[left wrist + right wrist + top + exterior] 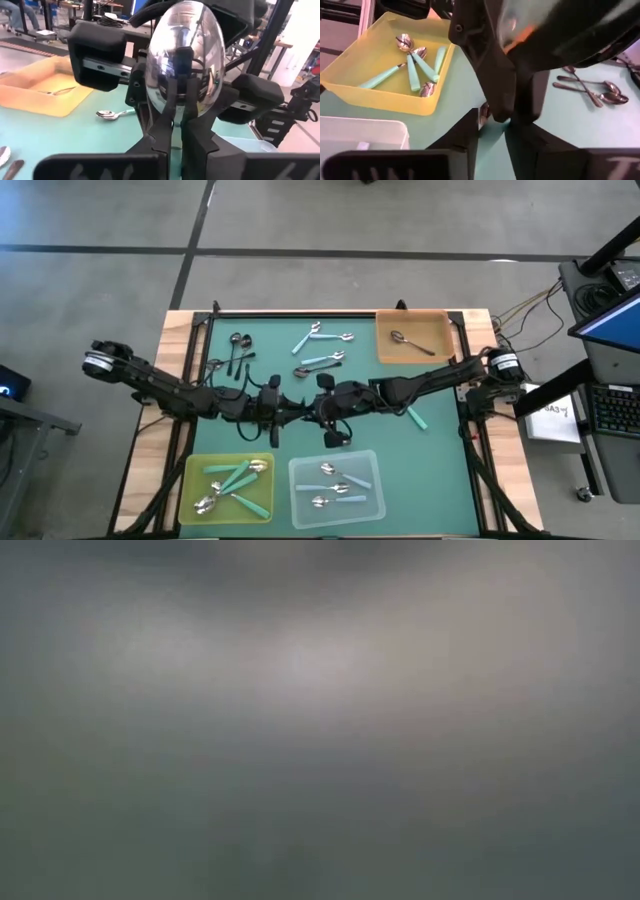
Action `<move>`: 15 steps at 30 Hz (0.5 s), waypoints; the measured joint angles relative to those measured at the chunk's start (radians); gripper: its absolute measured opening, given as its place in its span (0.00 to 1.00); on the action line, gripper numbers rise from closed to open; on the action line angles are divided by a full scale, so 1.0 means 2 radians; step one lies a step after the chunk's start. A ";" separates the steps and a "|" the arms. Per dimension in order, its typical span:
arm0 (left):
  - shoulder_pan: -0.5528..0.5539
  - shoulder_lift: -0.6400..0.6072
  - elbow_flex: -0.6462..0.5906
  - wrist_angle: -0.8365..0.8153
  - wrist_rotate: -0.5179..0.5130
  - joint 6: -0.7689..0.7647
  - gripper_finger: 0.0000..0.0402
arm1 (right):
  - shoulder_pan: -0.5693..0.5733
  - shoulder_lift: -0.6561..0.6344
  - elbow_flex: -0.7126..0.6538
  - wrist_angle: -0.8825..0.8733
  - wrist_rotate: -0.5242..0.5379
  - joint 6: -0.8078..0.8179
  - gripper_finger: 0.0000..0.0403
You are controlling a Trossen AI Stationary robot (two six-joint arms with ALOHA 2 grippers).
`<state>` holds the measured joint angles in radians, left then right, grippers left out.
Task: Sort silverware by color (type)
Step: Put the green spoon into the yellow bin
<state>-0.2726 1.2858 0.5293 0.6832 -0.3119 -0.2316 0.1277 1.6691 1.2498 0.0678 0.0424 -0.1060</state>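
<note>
Mid-table, over the green mat: my left gripper is clamped tight on a single spoon, nose to nose with the right gripper, which faces it just beside the spoon.

My fingers pinch the spoon at its neck, right below the polished silver bowl. The handle is hidden between them, so I cannot tell its colour. The bowl stands clear of my fingertips, its mirrored face turned back toward my wrist. The long axis stands roughly upright, across my fingers, bowl end up; in the high view that reads as nearly end-on.

I judge the spoon light and stiff, and not fragile. The bowl is curved, slick metal that would squirm out of a pinch, so the thin handle or the neck is the place to take hold, gripped across its narrow width.

The yellow tray holds teal-handled spoons, and the clear tray holds light blue ones. One spoon lies in the orange tray. Loose spoons wait at the mat's far side.
</note>
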 joint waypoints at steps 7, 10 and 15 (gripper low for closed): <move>0.000 -0.019 0.000 -0.020 0.002 0.005 0.02 | 0.000 -0.001 0.046 -0.110 0.003 0.005 0.35; 0.000 -0.041 0.000 -0.045 -0.005 0.005 0.02 | 0.000 -0.001 0.074 -0.176 0.003 0.007 0.39; -0.004 -0.091 0.000 -0.121 0.035 -0.052 0.02 | 0.000 -0.001 0.118 -0.278 0.003 0.024 0.41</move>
<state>-0.2811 1.1040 0.5293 0.4415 -0.2412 -0.3358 0.1268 1.6665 1.4852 -0.4878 0.0483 -0.0585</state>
